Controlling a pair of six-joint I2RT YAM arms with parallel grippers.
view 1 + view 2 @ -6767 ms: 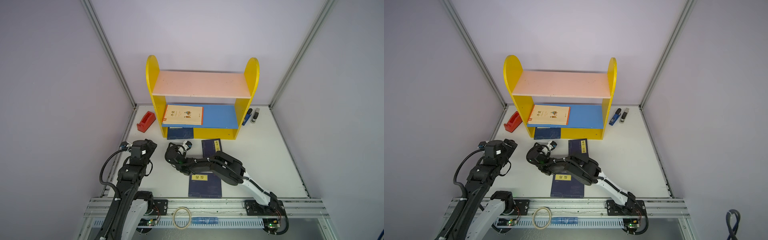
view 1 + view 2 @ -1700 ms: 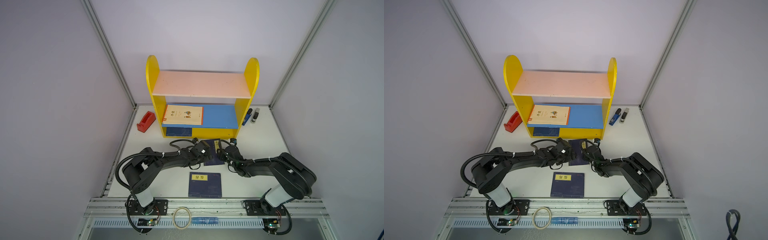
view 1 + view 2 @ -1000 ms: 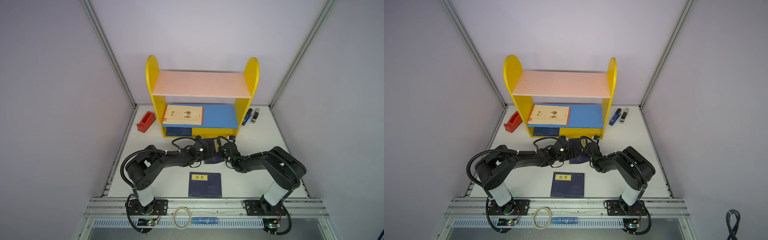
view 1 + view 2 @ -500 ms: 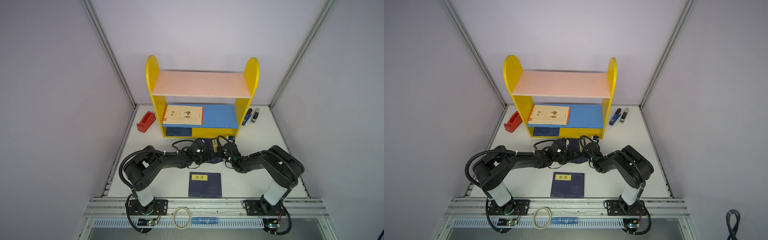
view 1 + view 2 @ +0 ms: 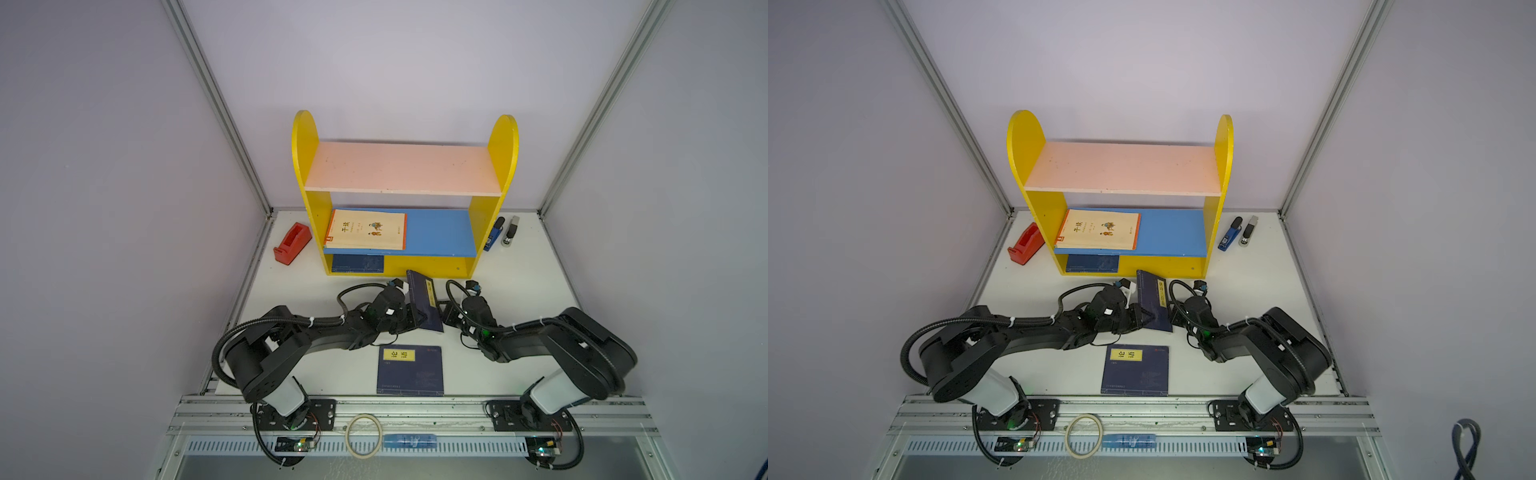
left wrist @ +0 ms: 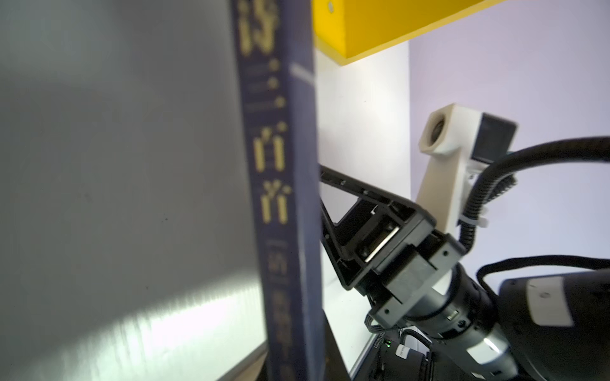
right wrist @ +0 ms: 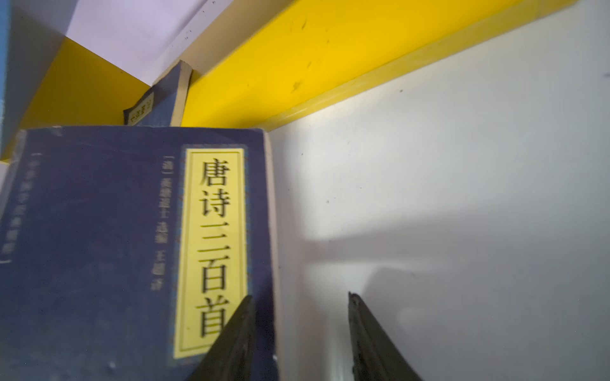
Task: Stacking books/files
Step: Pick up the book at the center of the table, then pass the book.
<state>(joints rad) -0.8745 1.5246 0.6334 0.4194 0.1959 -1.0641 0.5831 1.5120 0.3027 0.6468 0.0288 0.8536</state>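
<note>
The left gripper (image 5: 420, 319) is clamped on the near corner of a tilted navy book (image 5: 424, 300); in both top views one of its fingers shows against the cover. The book is raised steeply on edge, and its yellow label strip faces the right gripper (image 7: 300, 297). That gripper's jaws stand parted. In the right wrist view one fingertip (image 7: 237, 330) overlaps the cover beside the label and the other hangs over bare table (image 7: 462, 198). The book's page edge runs up the gap between them; whether the first tip touches the cover cannot be told.

Just past the book's far end is the yellow front board of the shelf (image 5: 436, 266), near but apart. Beyond the left jaws a second navy book (image 5: 357, 263) lies in the shelf's bottom bay, and a cream book (image 5: 365, 230) lies on the blue board above. Behind both grippers, toward the arm bases, a third navy book (image 5: 409, 370) lies flat. Open table spreads outward beyond the right jaws.
</note>
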